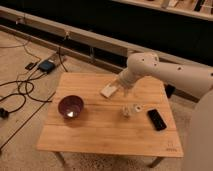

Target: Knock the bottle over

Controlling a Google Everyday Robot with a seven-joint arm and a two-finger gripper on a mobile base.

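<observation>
Bottle (pixel 127 111) on wooden table (pixel 100 132), claw (pixel 121 86) just above, finger state impossible to tell.

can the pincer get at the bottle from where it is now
Probably yes: the pincer hangs just behind the bottle, with bare table between them. The sponge lies off to one side.

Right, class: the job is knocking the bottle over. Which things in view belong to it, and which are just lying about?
Part of the job:
bottle, near the table's middle
gripper, above the table, behind the bottle

Just lying about:
dark bowl
pale block
black phone
wooden table
</observation>
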